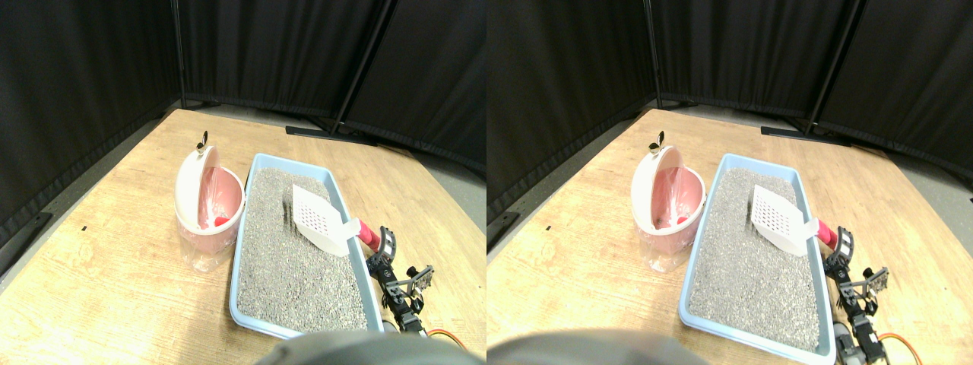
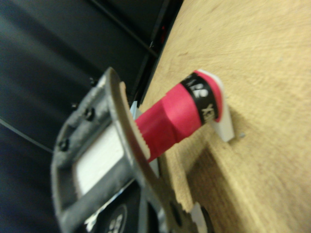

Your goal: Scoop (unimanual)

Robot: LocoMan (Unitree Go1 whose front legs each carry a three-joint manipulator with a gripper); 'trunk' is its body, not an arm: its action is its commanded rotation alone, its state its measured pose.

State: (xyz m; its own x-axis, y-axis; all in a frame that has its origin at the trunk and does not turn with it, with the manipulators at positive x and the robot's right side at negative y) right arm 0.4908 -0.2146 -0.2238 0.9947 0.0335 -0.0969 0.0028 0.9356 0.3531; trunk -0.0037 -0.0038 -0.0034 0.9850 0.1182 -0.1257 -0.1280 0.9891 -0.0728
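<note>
A light blue tray (image 1: pixel 293 162) filled with grey litter (image 1: pixel 293 266) lies on the wooden table. Over the litter's far right part a white slotted scoop (image 1: pixel 319 219) is tilted, its front edge toward the far end. Its red-wrapped handle (image 1: pixel 369 234) crosses the tray's right rim. My right gripper (image 1: pixel 386 245) is shut on the end of that handle, outside the tray. In the wrist view the red handle (image 2: pixel 175 119) runs along the toothed jaw of the gripper (image 2: pixel 141 141), with the handle's white-tipped end beyond it.
A pink bin (image 1: pixel 209 209) with a tipped white swing lid stands against the tray's left side, a small red object (image 1: pixel 220 221) inside. The wooden table (image 1: pixel 114 289) spreads left and right. Black curtains (image 1: pixel 266 46) close the back. An orange cable (image 1: pixel 445 334) lies near my arm.
</note>
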